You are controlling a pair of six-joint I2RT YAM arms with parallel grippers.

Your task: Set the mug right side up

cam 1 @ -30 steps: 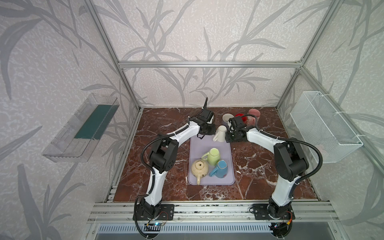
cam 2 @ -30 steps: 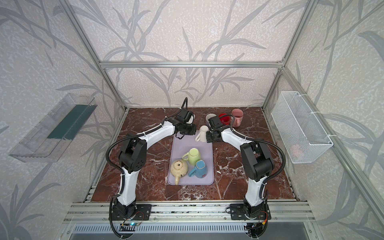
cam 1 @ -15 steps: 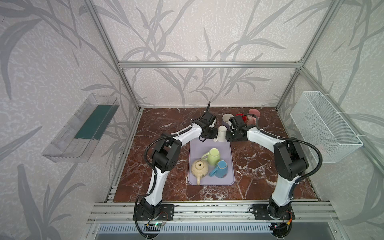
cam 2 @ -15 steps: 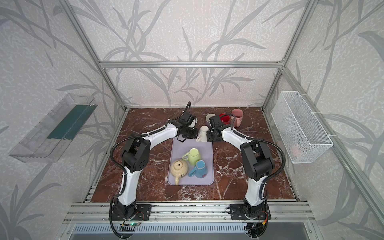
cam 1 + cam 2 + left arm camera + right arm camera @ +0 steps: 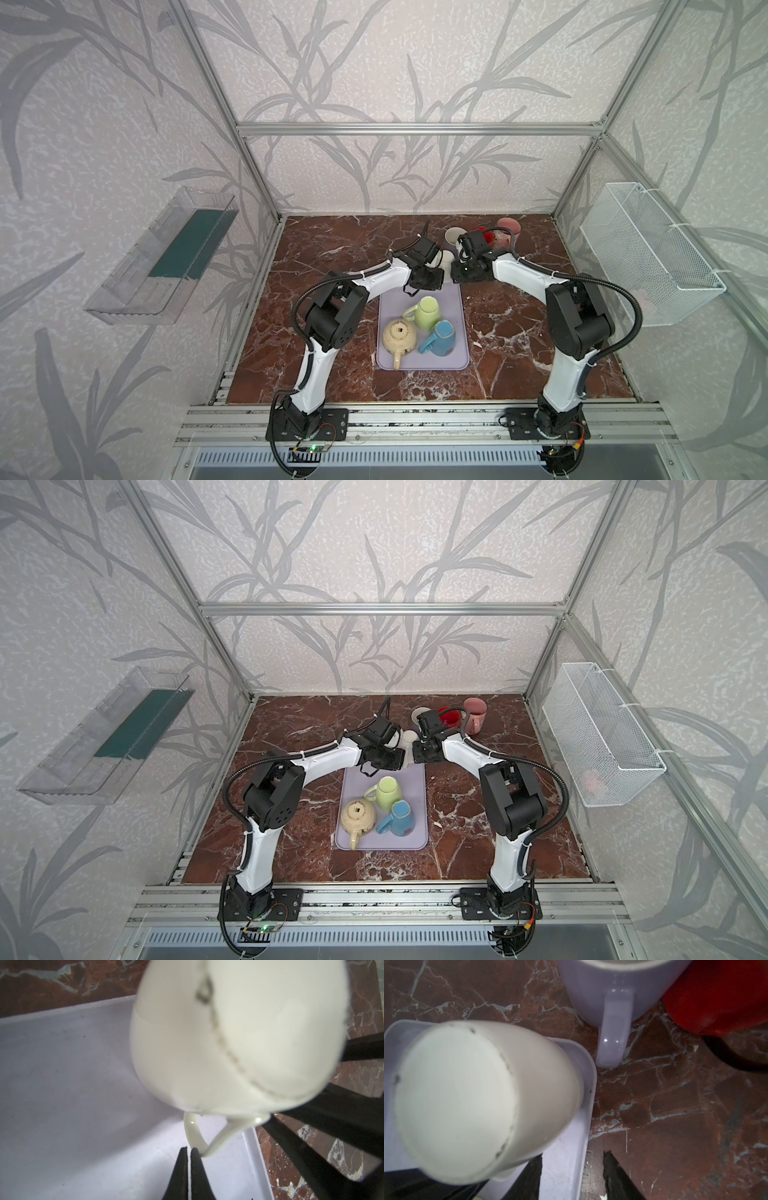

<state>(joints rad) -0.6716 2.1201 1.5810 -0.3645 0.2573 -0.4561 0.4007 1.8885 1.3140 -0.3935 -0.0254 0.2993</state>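
White mug (image 5: 467, 1095): standing inverted, base uppermost, in the far right corner of the lavender tray (image 5: 457, 303), between the two grippers in both top views. Handle faces the left gripper (image 5: 188, 1150), whose jaws are clenched tip to tip with nothing between them; the tips sit just at the outer curve of the handle, and contact cannot be confirmed. Right gripper (image 5: 572, 1156): jaws parted and grasping nothing, straddling the tray rim just beside the mug's wall. On the near half of the tray: green mug (image 5: 428, 313), blue mug (image 5: 440, 337) and cream teapot (image 5: 399, 336), close together. On the marble table (image 5: 332, 257) behind the tray: pale mug (image 5: 612, 991), red mug (image 5: 716, 991), pink mug (image 5: 509, 228).
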